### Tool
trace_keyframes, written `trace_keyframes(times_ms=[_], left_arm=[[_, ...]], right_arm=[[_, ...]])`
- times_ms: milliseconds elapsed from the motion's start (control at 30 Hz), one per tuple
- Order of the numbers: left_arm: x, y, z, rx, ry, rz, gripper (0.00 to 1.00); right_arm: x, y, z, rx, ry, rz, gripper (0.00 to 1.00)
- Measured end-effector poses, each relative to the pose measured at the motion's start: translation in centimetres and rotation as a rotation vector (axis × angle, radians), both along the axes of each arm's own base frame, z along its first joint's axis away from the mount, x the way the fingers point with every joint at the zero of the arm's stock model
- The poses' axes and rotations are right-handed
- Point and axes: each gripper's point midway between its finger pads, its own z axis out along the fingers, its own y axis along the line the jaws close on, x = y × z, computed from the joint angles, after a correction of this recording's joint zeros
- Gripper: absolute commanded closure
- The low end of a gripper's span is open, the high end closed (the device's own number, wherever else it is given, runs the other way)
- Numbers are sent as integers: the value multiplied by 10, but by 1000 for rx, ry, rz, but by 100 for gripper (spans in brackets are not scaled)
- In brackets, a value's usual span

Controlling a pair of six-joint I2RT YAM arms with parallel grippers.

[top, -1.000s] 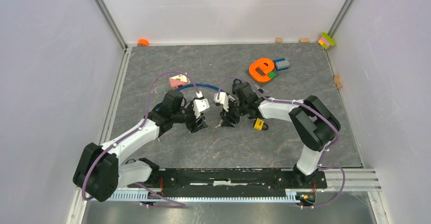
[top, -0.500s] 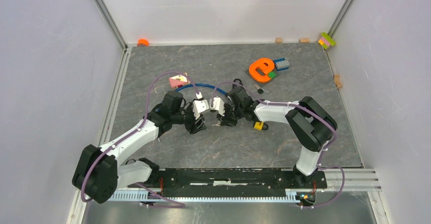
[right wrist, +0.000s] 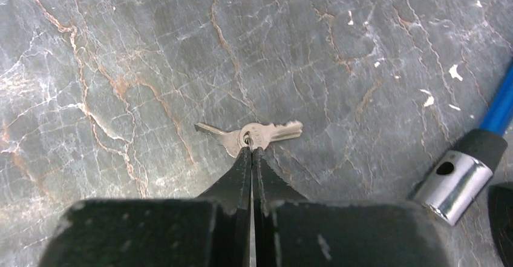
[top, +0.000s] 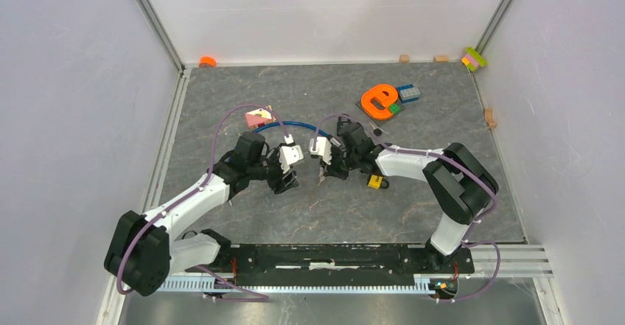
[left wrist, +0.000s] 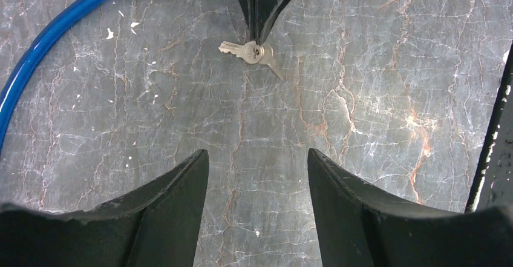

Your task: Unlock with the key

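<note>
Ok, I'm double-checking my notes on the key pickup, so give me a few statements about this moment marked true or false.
1. The right gripper is closed, its tips at the heads of the keys. True.
2. The left gripper holds the keys. False: it is open with nothing between its fingers, and the keys lie ahead of it on the table.
3. The keys touch the metal end of the blue cable lock. False: they lie apart from it.
4. A yellow padlock lies on the table beside the right arm. True.
5. The orange letter e sits at the near edge by the arm bases. False: it is in the far right part of the table.
</note>
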Motion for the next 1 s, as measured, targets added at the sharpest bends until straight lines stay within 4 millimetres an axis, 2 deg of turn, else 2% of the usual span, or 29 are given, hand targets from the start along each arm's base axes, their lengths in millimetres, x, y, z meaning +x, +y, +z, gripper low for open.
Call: trace_keyframes(times_ms=[200, 300, 433, 533, 733, 867, 1000], left_arm=[[2, 0, -5, 9, 8, 1, 32], [2, -2, -12, 15, 37, -7, 32], [5, -16, -13, -18, 73, -56, 31], [9, -29, -8, -61, 79, -101, 31], [19, -56, 15, -179, 43, -210, 36], [13, -69, 28, -256, 20, -296, 37], [5, -76, 32, -297, 13, -371, 38]], right_arm=[[-1, -11, 16, 69, 20, -12, 100], [-2, -13, 33, 129, 18, 2, 100], [-7, -10, 65, 219, -16, 64, 100], [-16, -7, 86, 274, -49, 136, 100], [-33, -8, 113, 339, -75, 231, 100], [-37, -10, 125, 372, -83, 252, 100], [-39, -12, 129, 388, -78, 263, 100]])
